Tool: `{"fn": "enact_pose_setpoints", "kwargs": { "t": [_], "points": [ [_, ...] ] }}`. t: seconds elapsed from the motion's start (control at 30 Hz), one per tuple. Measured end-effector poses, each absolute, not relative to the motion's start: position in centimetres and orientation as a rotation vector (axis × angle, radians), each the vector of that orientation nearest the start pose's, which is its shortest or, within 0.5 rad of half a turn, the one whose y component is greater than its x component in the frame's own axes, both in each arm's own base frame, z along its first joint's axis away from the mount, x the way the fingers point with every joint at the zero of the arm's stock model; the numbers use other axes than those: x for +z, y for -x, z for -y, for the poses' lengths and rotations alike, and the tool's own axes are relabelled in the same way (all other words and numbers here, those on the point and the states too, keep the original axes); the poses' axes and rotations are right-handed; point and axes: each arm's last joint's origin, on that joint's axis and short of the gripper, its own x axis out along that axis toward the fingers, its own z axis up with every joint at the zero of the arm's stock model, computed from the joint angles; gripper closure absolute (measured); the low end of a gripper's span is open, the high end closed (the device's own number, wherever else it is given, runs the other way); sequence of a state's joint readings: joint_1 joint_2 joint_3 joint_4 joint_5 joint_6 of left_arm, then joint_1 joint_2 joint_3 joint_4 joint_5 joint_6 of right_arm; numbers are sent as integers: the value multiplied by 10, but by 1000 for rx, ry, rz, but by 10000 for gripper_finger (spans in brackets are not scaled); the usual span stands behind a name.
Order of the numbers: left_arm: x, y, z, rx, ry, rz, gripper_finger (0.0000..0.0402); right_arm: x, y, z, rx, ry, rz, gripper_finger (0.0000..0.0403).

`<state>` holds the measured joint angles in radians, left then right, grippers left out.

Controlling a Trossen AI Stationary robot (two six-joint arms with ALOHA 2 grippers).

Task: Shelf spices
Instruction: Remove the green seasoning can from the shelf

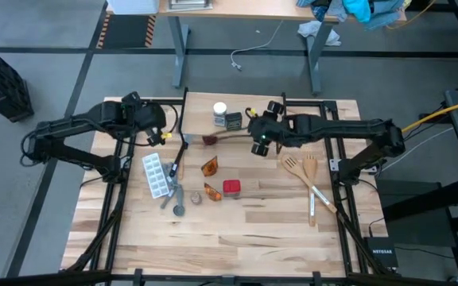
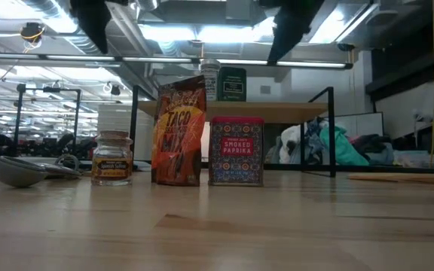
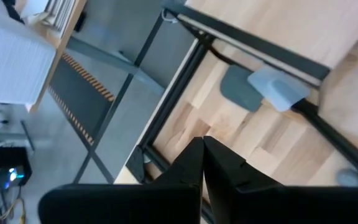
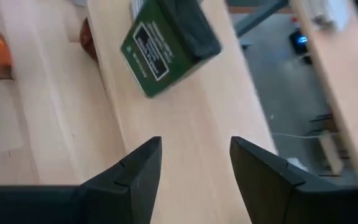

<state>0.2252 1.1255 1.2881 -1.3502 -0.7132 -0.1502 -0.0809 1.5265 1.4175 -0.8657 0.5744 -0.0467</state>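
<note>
The big wooden table [image 1: 237, 230] holds a pale grey tray [image 1: 156, 175], two wooden spatulas [image 1: 304, 171], a metal spoon [image 2: 21, 170], a small jar [image 2: 112, 156], an orange taco packet [image 2: 178, 132] and a red paprika box [image 2: 236, 150]; the little shelf [image 1: 205, 107] stands at the far side; on it sit a white-capped jar [image 1: 220, 114] and a dark tin [image 1: 234, 121].
</note>
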Motion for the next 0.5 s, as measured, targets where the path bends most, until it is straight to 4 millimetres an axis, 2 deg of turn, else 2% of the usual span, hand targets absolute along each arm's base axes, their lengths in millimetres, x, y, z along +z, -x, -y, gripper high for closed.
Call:
{"fn": "enact_pose_setpoints", "kwargs": {
  "t": [0.2, 0.5],
  "points": [
    [357, -162, -61, 928, -162, -1129, 398, 292, -312, 71, -487, 242, -942, 205],
    [357, -162, -61, 929, -160, -1130, 398, 264, -310, 104, -368, 160, -829, 205]
  ]
}}
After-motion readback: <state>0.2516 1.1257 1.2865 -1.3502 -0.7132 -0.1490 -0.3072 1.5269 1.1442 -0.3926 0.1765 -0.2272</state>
